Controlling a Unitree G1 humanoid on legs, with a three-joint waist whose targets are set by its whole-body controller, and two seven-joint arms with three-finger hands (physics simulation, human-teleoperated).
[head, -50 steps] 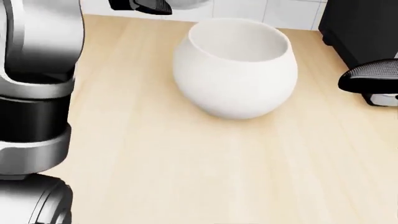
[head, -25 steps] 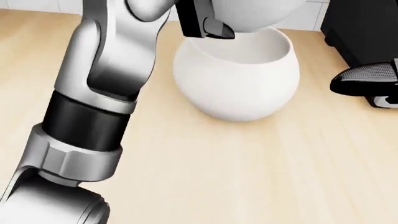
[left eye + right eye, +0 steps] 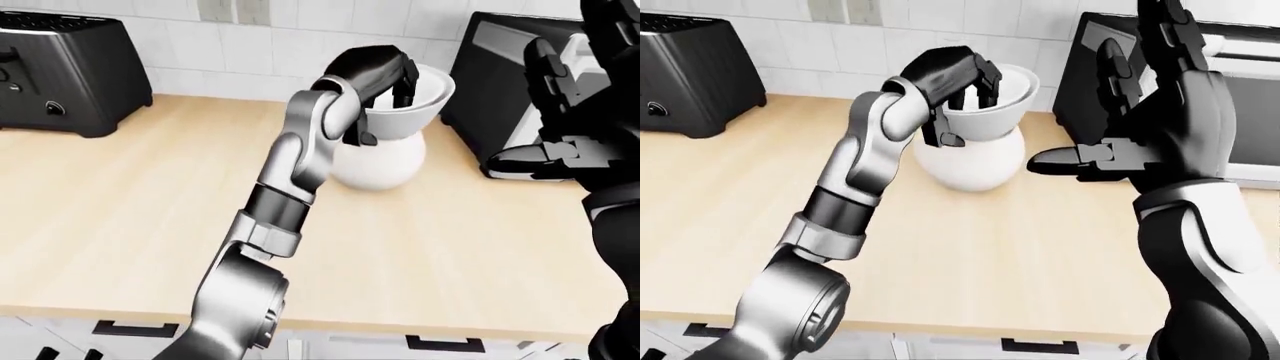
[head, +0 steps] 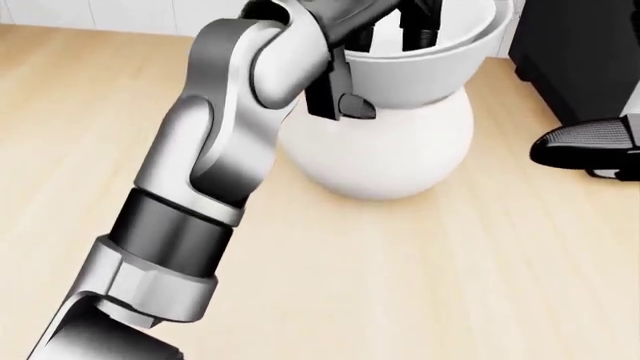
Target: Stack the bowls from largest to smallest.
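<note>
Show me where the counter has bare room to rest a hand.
Open wood between the toaster and the large bowl, and along the counter near edge. Crowded at right: left robot hand grips the small bowl, microwave beside, right robot hand raised open.

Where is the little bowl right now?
In the left-eye view the small bowl sits near the top middle, in the mouth of the big round bowl, with the left hand gripping its rim, left of the black microwave.
</note>
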